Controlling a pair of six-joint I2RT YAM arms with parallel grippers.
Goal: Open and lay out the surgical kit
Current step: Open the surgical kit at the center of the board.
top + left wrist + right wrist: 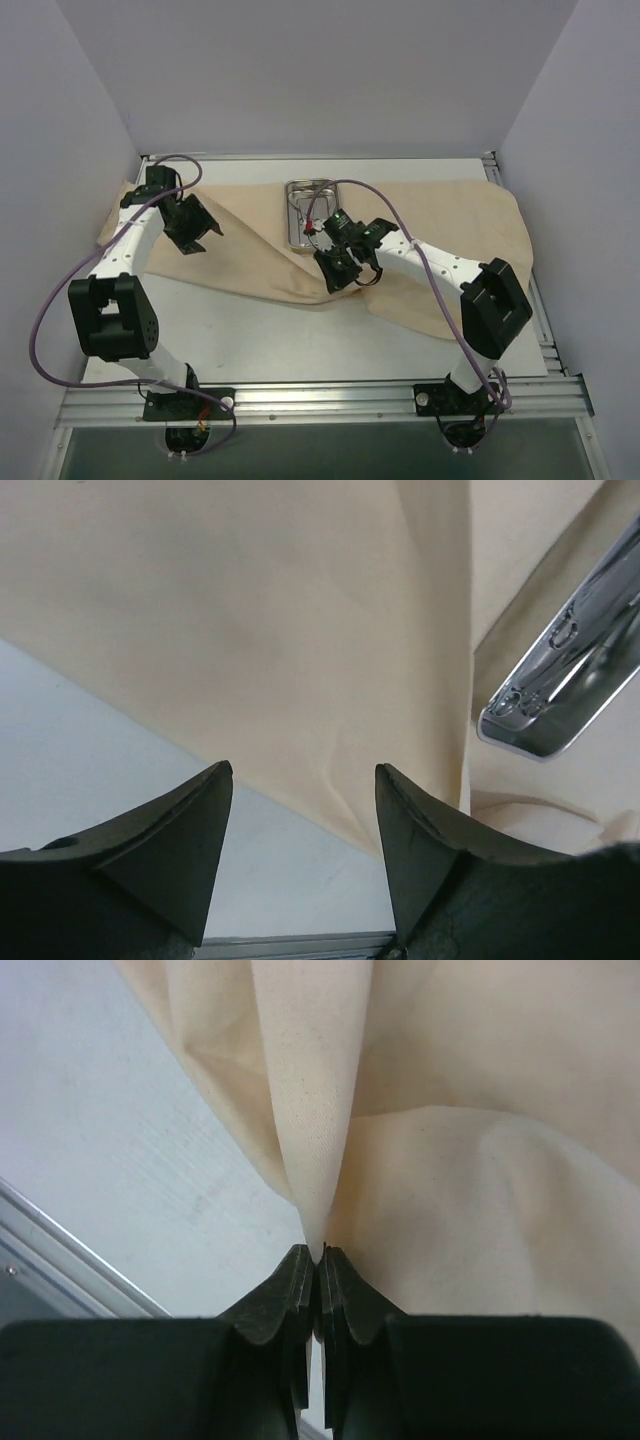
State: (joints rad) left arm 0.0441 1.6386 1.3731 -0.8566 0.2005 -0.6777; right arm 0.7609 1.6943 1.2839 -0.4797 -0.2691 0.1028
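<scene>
The beige cloth wrap [430, 250] of the surgical kit lies spread across the table's far half, with the shiny steel tray [308, 212] on it near the middle. My right gripper [340, 270] is just in front of the tray, shut on a pinched ridge of the cloth wrap [320, 1110]. In the right wrist view the right gripper [318, 1252] has the fold running up from its tips. My left gripper [195, 225] hangs open over the cloth's left part. In the left wrist view the left gripper [303, 770] holds nothing, above the cloth [250, 610] edge. The tray [570, 670] shows ring-handled instruments [562, 635] inside.
Bare white table [300, 340] lies in front of the cloth's front edge. Grey walls enclose the left, back and right. A metal rail [320, 400] with both arm bases runs along the near edge. Purple cables loop off each arm, one crossing above the tray.
</scene>
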